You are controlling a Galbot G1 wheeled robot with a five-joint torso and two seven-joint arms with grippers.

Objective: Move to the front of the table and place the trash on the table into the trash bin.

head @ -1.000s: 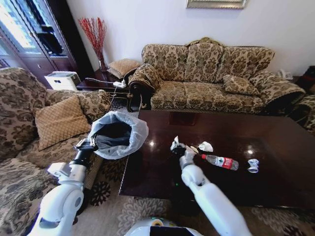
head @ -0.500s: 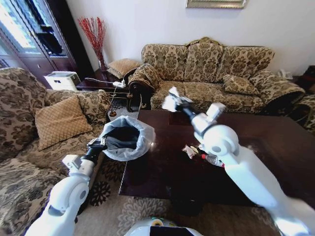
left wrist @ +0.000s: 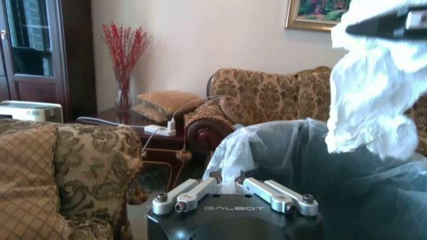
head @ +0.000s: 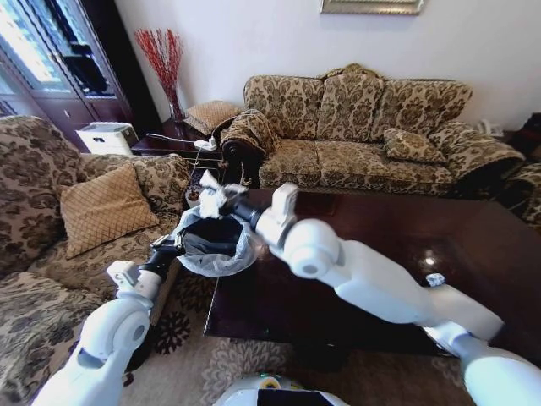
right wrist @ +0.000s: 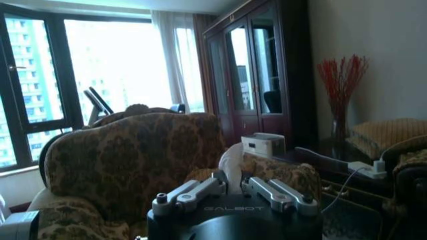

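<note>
Tissue (head: 210, 196) now carried above trash bin (head: 211, 245), pinched in closed right gripper (head: 213, 197); release over bag judged next. Bin held at rim by closed left gripper (head: 164, 248), beside table (head: 355, 220). Half second earlier, tissue was raised over table's far edge; since swung leftward. Crushed piece (head: 435, 279) left on table.

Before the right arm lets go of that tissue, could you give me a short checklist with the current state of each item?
1. Right gripper shut on the crumpled tissue: ok.
2. Tissue above the trash bin opening: ok, it hangs over the bag's mouth.
3. Left gripper holding the bin's bag at its rim: ok.
4. Bin mouth open, bag puffed out: ok.
5. Table free of trash: not ok, a small crushed clear piece remains.
</note>
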